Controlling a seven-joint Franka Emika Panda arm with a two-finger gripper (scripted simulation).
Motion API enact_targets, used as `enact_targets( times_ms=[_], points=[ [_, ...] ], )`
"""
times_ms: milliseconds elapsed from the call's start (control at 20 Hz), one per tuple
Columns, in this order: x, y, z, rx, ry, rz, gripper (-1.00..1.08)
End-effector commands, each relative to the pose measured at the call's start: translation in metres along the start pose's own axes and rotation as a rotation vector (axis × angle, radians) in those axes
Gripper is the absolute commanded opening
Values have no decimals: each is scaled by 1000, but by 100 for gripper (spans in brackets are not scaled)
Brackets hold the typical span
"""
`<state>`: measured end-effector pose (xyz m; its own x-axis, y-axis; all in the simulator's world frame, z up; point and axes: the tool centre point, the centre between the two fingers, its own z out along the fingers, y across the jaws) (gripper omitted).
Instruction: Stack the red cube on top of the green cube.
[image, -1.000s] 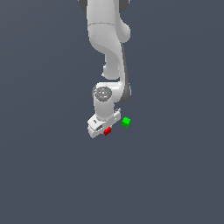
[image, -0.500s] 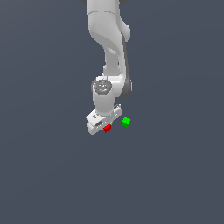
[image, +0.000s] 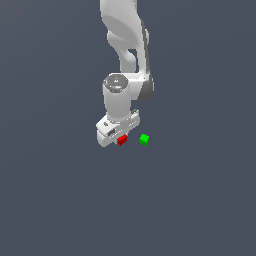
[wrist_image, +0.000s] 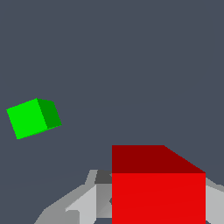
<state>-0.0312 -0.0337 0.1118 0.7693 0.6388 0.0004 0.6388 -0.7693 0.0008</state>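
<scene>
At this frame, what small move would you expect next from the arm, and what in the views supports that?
Probably carry the red cube, already gripped and raised, toward the green cube. In the wrist view the red cube sits between the fingers, which show on both sides of it. The green cube rests apart, toward the exterior view's right, so carrying follows the lift.

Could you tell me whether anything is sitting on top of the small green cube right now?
Nothing is: the small bright green cube has a bare top in both views. The small bright red cube sits apart from it, at the white gripper, whose fingertips are mostly hidden.
</scene>
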Motion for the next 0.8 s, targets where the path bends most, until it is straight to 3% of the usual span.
enact_targets(
  times_ms=[0, 400, 750],
  points=[
    [0, 0, -7, 1, -1, 0, -100],
    [3, -9, -2, 0, 0, 0, -100],
    [14, -52, 16, 1, 0, 0, -100]
  ],
)
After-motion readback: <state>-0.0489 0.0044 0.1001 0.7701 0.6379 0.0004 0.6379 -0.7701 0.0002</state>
